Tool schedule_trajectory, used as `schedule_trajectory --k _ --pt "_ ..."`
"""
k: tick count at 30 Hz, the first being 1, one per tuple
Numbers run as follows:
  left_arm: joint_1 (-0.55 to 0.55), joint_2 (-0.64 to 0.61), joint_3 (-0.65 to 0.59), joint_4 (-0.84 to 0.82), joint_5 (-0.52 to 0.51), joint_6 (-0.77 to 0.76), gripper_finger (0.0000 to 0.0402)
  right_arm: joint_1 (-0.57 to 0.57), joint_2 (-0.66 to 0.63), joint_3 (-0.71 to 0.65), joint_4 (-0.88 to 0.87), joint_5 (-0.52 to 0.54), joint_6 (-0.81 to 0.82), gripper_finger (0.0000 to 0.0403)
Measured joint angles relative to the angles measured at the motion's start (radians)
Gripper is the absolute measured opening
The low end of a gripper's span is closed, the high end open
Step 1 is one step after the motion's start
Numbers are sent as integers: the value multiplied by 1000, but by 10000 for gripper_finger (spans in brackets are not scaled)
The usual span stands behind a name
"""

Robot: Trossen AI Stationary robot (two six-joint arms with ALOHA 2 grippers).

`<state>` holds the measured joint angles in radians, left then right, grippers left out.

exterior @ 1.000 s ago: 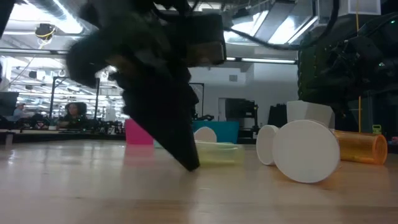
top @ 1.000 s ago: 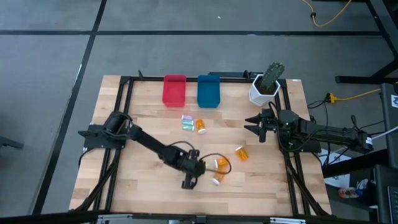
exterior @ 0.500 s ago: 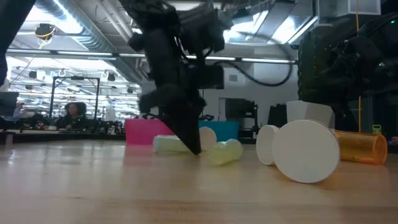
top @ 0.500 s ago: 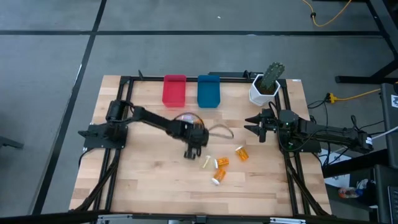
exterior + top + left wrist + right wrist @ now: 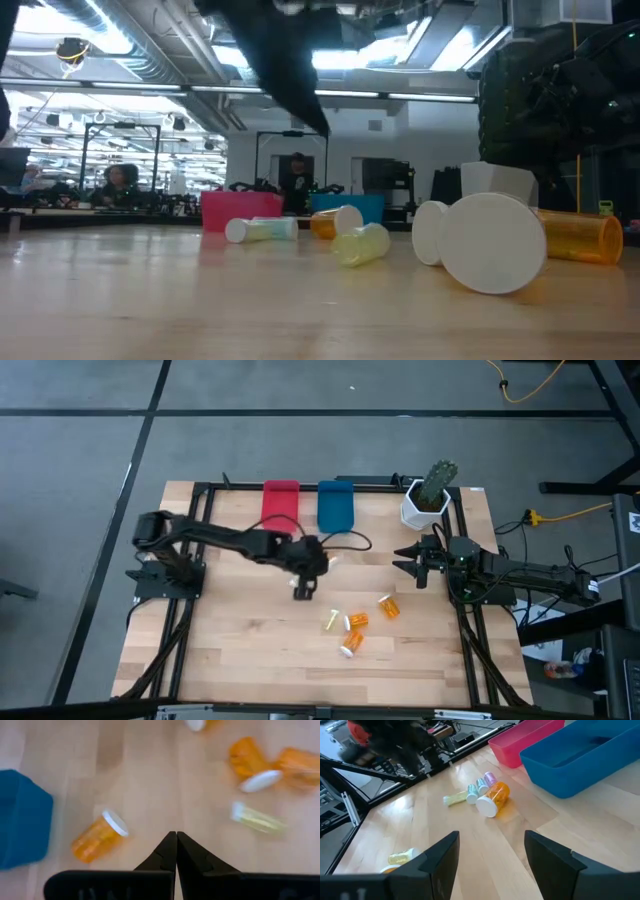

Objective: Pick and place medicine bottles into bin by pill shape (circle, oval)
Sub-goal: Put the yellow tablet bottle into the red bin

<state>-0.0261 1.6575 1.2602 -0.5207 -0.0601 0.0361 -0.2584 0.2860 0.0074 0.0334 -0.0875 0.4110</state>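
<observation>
My left gripper point(image 5: 303, 591) is shut and empty, raised above the table's middle, near the bins; it shows high up in the low view point(image 5: 300, 90) and in its wrist view point(image 5: 175, 836). An orange bottle with a white cap point(image 5: 97, 837) lies on its side below it, beside small teal, pink and yellow-tinted bottles point(image 5: 476, 789). Three orange bottles point(image 5: 358, 622) and a yellow-tinted one point(image 5: 331, 622) lie on their sides nearer the front. My right gripper point(image 5: 412, 566) is open and empty at the right, its fingers wide apart in its wrist view point(image 5: 490, 855).
A red bin point(image 5: 280, 506) and a blue bin point(image 5: 335, 508) stand side by side at the far edge. A white pot with a cactus point(image 5: 428, 500) stands at the far right corner. Black frame rails point(image 5: 195, 540) run along the table's sides.
My left gripper has gone from the near middle of the table toward the far edge and up, staying shut and empty. The yellow-tinted bottle beside the orange ones has turned about on the table.
</observation>
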Motion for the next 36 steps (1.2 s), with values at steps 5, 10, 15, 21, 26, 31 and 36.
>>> schedule_trajectory --k 5,10,15,21,26,31,36 --pt "-131 -138 1 -203 -2 63 0 0 0 0 -1 0 0 225" --pt "-209 -285 -12 -335 -110 25 0 0 0 0 -1 0 5 225" --pt "-212 -468 -124 -302 -193 25 0 0 0 0 -1 -1 4 225" --pt "-181 -659 -380 -103 -228 24 0 0 0 0 -1 -3 3 225" --pt "-179 -771 -623 82 -227 4 0 0 0 0 4 -31 12 225" --pt "-179 -852 -768 226 -227 -8 0 55 0 0 191 -320 59 225" --pt "-179 -901 -793 256 -228 -9 0 231 55 1 245 -279 117 225"
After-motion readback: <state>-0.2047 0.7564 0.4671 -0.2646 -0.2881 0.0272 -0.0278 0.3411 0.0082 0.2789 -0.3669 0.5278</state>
